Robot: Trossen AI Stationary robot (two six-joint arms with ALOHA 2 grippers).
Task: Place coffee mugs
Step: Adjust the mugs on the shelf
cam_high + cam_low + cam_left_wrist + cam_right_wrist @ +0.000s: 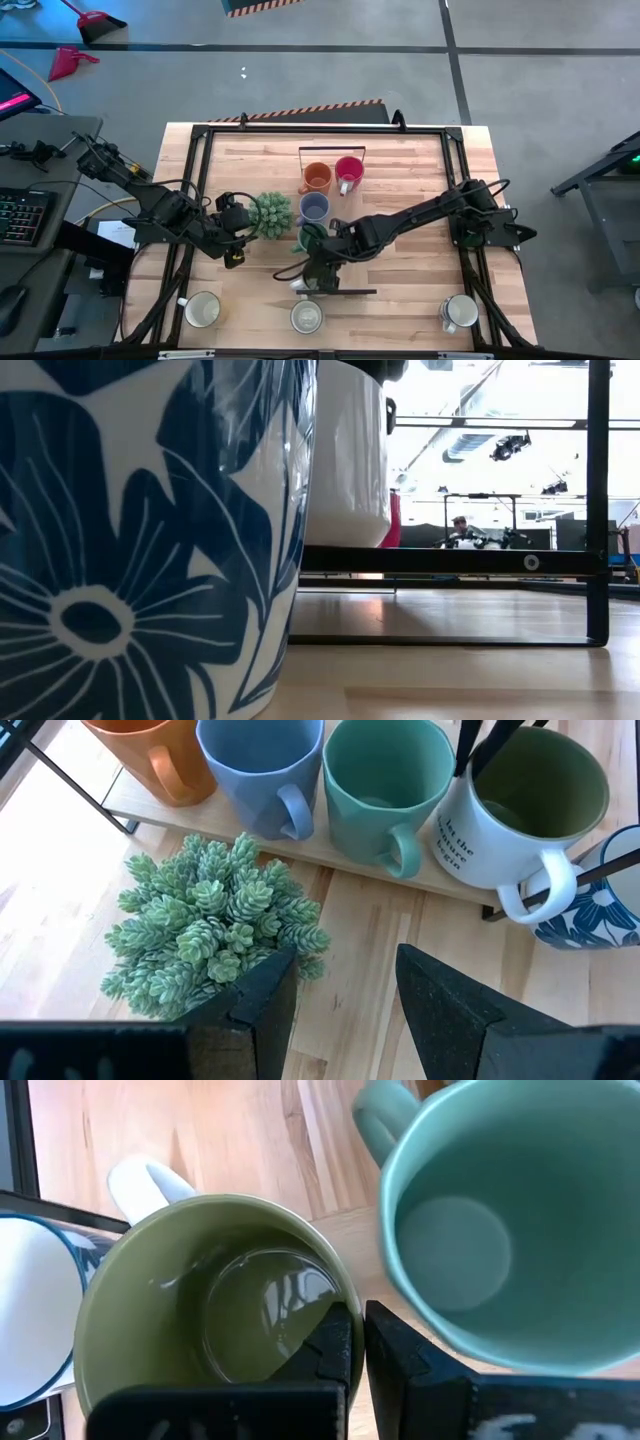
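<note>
A row of mugs stands on the rack's wooden board (330, 870): orange (160, 750), lavender-blue (262, 770), teal-green (385, 780). Last in the row is the white mug with the olive-green inside (540, 790). My right gripper (358, 1342) is shut on that mug's rim, next to the teal mug (500, 1230). The pink-red mug (348, 172) stands beside the orange one. My left gripper (340, 1000) hangs open and empty beside the spiky green plant (215, 930). My right gripper pinches the olive-green mug's wall at the rim (338, 1295) on the side facing the teal mug, one finger (335, 1345) inside and one outside. The fingers slant down from above. The mug stays upright; whether its base rests on the board I cannot tell.
A blue-flowered mug (140, 540) stands just past the board's near end, close to the held mug. White mugs (203, 310) (460, 312) sit along the table's near edge. The rack's black frame (450, 560) runs around the board. Bare wood lies to the right.
</note>
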